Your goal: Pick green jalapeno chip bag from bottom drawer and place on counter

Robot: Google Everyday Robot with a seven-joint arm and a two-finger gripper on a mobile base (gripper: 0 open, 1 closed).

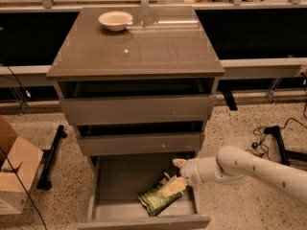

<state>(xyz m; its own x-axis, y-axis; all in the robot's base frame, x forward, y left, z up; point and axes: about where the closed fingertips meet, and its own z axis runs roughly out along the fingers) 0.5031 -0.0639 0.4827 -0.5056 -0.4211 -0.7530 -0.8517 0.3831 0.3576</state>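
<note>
Camera view: the green jalapeno chip bag (158, 199) lies tilted on the floor of the open bottom drawer (144, 222), toward its right front; its pale lettering cannot be read. The white arm (259, 166) enters from the right, reaching leftward and low into the drawer. The gripper (175, 175) sits at the bag's upper right edge, jaws apart, with the lower finger overlapping the bag. A pale bowl (115, 20) stands on the counter (139, 51).

Speckled, perhaps terrazzo floor (249, 116), cardboard box (14, 176)
</note>
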